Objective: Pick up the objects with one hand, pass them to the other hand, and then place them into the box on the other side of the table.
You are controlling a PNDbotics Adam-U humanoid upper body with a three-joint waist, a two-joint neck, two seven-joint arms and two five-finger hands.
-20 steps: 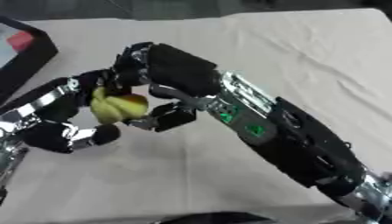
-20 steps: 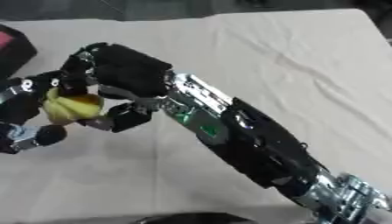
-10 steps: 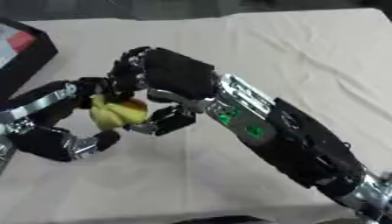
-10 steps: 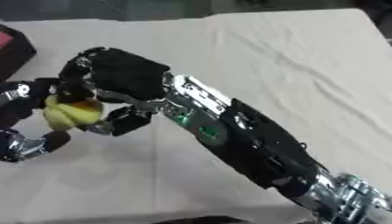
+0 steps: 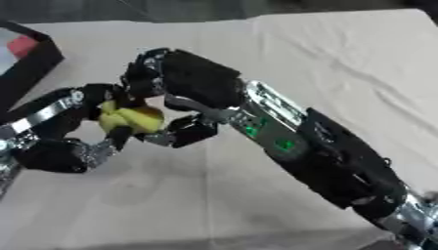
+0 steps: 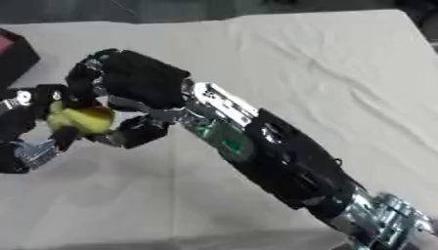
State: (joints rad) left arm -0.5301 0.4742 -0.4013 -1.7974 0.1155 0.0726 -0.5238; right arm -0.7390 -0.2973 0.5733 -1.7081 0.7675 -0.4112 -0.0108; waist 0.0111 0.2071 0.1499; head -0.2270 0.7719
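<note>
Fruit (image 5: 133, 119), yellow, pinched between right hand (image 5: 184, 83) and left hand (image 5: 73, 122); both curl round it. No readable writing.

Box (image 5: 34, 58) cut off at left edge; yellow object (image 5: 130, 119) partly hidden by fingers.

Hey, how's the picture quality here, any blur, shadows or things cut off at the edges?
Left eye view: soft all over; the yellow object between the left hand and right hand has fuzzy edges, and a faint shadow lies on the tablecloth below it. The black box is cropped at the left edge. Right eye view: equally soft, with only a corner of the box showing.
</note>
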